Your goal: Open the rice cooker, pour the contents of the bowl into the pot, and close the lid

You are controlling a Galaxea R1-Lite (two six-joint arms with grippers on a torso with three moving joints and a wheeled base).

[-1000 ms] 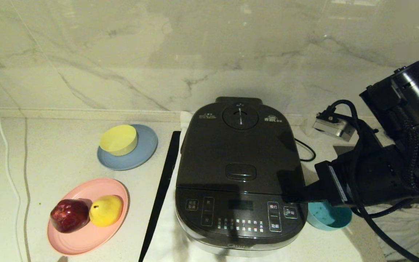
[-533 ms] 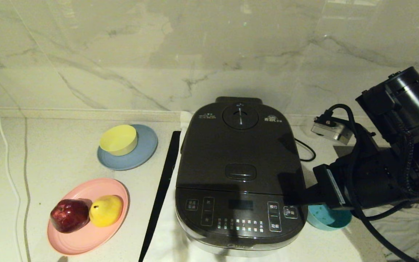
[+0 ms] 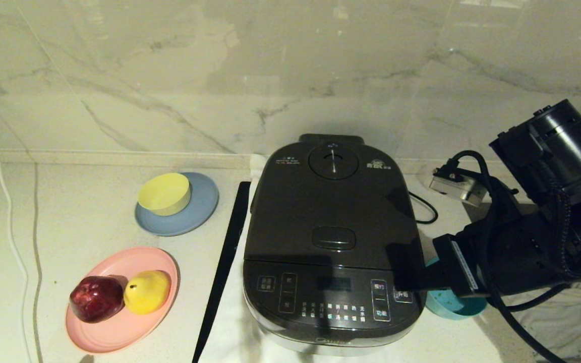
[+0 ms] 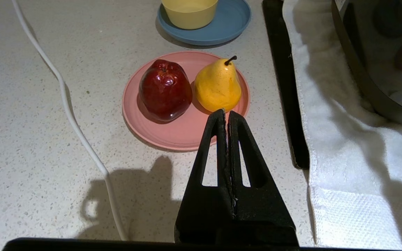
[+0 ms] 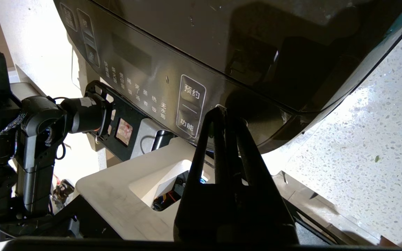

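Head view shows you the right gripper (image 3: 405, 282), fingers pressed together, tip at the lower-right corner of the cooker (image 3: 332, 242) panel, lid (image 3: 332, 212) down. Your bowl (image 3: 453, 305) sits lower right, partly under that arm. Left gripper (image 4: 226, 115) hangs closed by the pink plate (image 4: 183, 134).

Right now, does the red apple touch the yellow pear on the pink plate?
Touching. The left wrist view shows the red apple pressed against the yellow pear, no plate visible between them.

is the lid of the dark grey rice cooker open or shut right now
Shut. The dark grey hinged lid lies flat on the rounded-square cooker; no inner pot shows.
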